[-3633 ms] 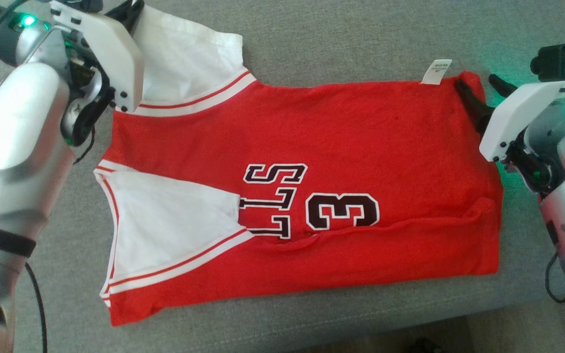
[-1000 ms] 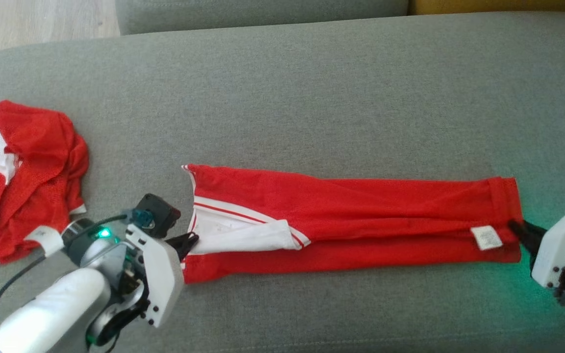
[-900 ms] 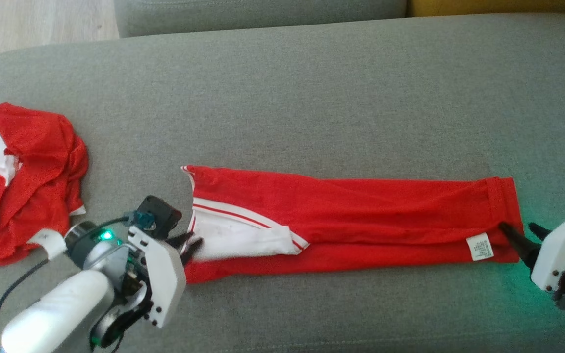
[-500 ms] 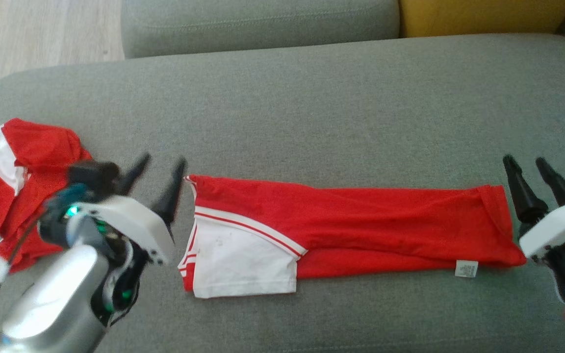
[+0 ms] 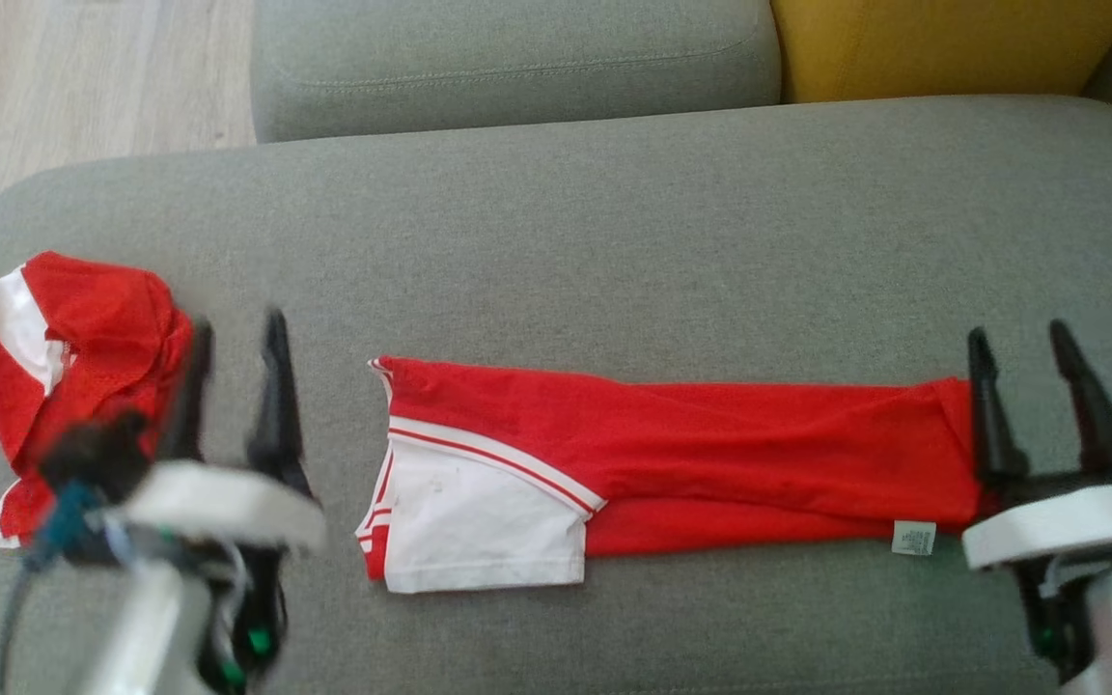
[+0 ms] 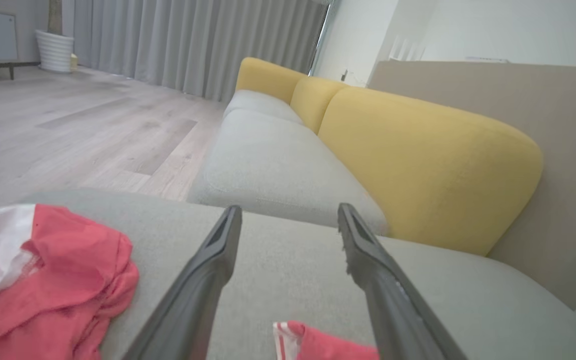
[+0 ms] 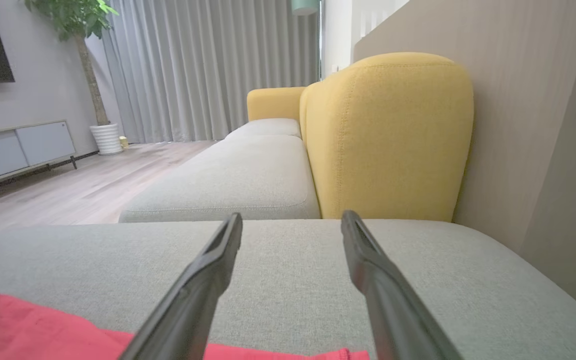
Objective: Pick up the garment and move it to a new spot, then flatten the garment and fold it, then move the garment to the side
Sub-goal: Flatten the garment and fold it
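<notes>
Garment point(image 5: 710, 444) long axis left-right; left gripper point(image 5: 237, 321) off its left end, right gripper point(image 5: 1017, 330) beside right hem; both spread, empty.

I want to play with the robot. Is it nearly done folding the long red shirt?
About halfway. The red shirt lies folded into a long strip on the grey cushion. The left gripper and right gripper are open, holding nothing. Probably left: folding it shorter and moving it aside.

Left hand point(image 5: 237, 326), blurred, seems spread wide; right hand point(image 5: 1017, 332) is plainly spread wide.
</notes>
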Controlling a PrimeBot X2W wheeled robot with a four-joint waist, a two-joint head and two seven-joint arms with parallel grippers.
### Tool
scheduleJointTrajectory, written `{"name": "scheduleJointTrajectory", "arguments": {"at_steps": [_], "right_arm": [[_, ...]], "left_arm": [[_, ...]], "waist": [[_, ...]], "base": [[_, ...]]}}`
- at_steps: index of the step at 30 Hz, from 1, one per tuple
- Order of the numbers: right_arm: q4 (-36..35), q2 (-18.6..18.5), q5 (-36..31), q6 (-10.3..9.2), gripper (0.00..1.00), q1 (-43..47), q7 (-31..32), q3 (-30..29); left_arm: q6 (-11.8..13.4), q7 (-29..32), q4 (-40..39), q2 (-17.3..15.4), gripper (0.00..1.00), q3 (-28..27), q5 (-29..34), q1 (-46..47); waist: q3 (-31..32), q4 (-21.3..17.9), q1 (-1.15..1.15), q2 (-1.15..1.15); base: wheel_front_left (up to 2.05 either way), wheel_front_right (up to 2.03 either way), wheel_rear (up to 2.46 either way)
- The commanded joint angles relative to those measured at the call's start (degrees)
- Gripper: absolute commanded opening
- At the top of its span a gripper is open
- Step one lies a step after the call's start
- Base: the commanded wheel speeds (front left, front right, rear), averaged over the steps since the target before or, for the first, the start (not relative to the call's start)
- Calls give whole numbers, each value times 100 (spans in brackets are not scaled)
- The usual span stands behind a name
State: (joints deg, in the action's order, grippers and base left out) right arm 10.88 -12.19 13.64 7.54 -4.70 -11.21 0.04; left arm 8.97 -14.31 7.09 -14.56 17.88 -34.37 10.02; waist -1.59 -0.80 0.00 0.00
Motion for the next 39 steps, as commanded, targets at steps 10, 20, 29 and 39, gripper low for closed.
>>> {"name": "scheduleJointTrajectory", "arguments": {"at_steps": [10,20,29,39], "right_arm": [[343,324,-494,-5,100,-150,-308,-108],[1090,728,-285,-5,100,-688,924,-926],[1566,888,-638,-5,100,-1012,1960,-1476],[1694,926,-675,-5,100,-1082,2680,-1351]], "left_arm": [[-872,-68,100,680,100,-1042,1195,-460],[-1290,-68,283,977,100,-1416,1624,-212],[-1457,-69,398,1106,100,-1532,1797,13],[-1540,-69,445,1149,100,-1691,1897,117]], "waist": [[-100,22,0,0],[-547,11,0,0],[-800,42,0,0],[-946,37,0,0]], "base": [[0,0,0],[0,0,0],[0,0,0],[0,0,0]]}}
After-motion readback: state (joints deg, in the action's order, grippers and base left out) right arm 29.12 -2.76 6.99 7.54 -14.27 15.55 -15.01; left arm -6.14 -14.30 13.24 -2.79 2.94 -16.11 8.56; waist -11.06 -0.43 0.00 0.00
